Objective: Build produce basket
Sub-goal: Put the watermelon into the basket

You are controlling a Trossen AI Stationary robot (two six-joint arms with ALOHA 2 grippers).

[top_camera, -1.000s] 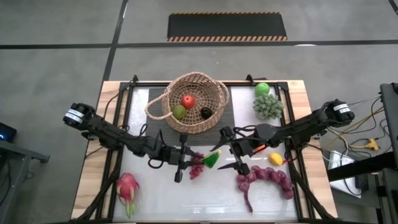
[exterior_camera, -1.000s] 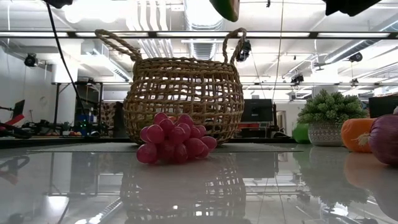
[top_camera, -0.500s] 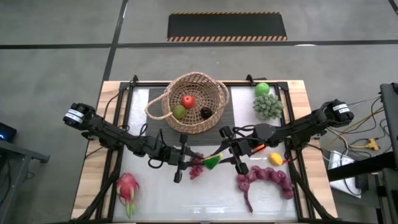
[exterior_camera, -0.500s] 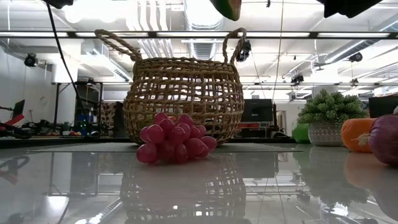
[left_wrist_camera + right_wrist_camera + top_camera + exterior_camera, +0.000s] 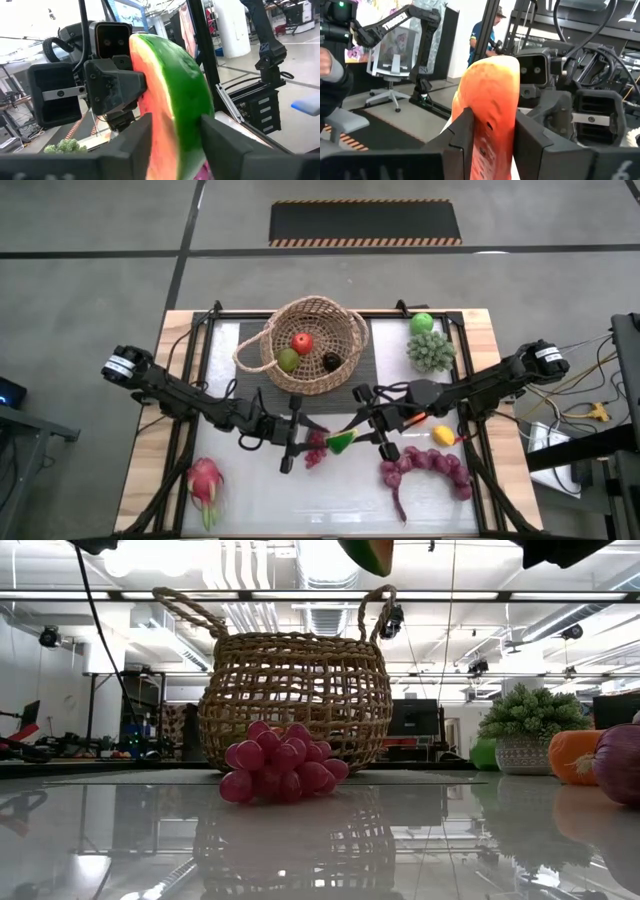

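Note:
A watermelon slice (image 5: pixel 342 442) hangs in mid-air over the table's middle, between my two grippers. My left gripper (image 5: pixel 326 440) comes at it from the left and my right gripper (image 5: pixel 358 436) from the right; the right one is shut on it, the left one is opening. The low view shows only the slice's lower tip (image 5: pixel 367 552) at the top edge. The wicker basket (image 5: pixel 270 330) stands behind on a dark mat and holds a red apple (image 5: pixel 302 342), a green apple (image 5: pixel 288 360) and a dark fruit (image 5: pixel 331 361). A small pink grape bunch (image 5: pixel 316 452) lies on the table under the grippers. My left gripper has the slice between its two fingers: one lies against the red flesh (image 5: pixel 146 120), the other against the green rind (image 5: pixel 202 112). The fingers reach in level from the table's left. The slice stands upright, clear of the table. My right gripper pinches the slice's other end between its two fingers, both against the orange-red flesh (image 5: pixel 487 115). The fingers reach in level from the table's right, facing the left gripper. The slice stands upright between them, lifted clear of the table.
A pink dragon fruit (image 5: pixel 205 485) lies near left, a long string of purple onions near right, a lemon (image 5: pixel 443 436) beside the right arm. A green apple (image 5: pixel 422 323) and a leafy clump (image 5: pixel 431 350) stand far right. A person shows in the room behind (image 5: pixel 487 30).
My right gripper, whose fingers stood wide apart beside the slice a second ago, has shut on it. The slice has stayed in the air between the two grippers, nearly in the same place.

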